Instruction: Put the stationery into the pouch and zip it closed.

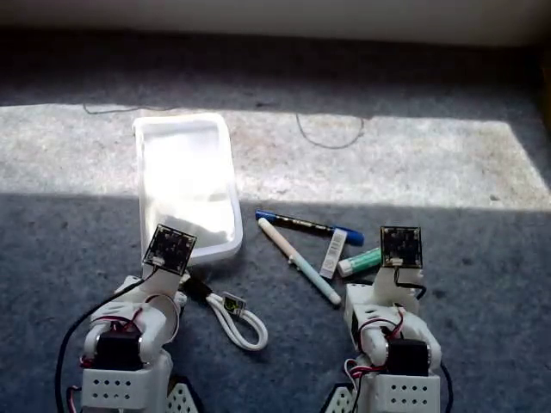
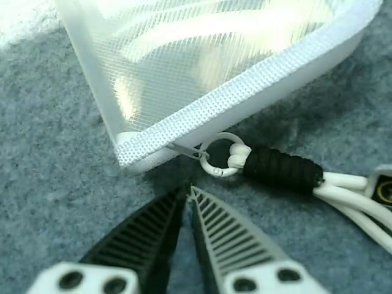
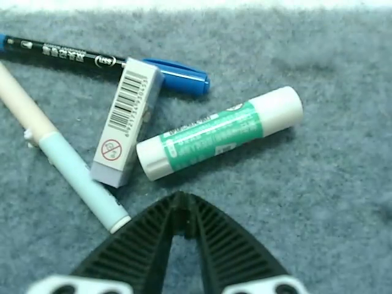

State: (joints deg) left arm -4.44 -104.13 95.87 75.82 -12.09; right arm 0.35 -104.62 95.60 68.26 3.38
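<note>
**Stationery lying outside the pouch, nothing packed yet**

One translucent white mesh zip pouch [image 1: 183, 172] is lying flat on the grey carpeted table [image 1: 482, 284], ahead of the left arm. Nothing is showing inside it, and whether its zip is open cannot be told. On this evidence the task is only beginning: every item is waiting to go in, and the zipping is yet to come.

Four stationery pieces are lying together ahead of the right arm, near the pouch:
- one black pen with a blue cap [image 3: 110, 61]
- one cream and pale-blue pen [image 3: 67, 162]
- one white block eraser [image 3: 127, 119], touching the blue cap
- one green-and-white glue stick [image 3: 217, 131]

One white cord loop [image 1: 241, 323] is hanging from one small metal ring [image 2: 220, 156] at the pouch's corner.

The left gripper [image 2: 188, 195] is hovering just beside that ring, jaws pressed together on nothing. The right gripper [image 3: 182, 214] is hanging near the glue stick, jaws likewise together and empty.
</note>
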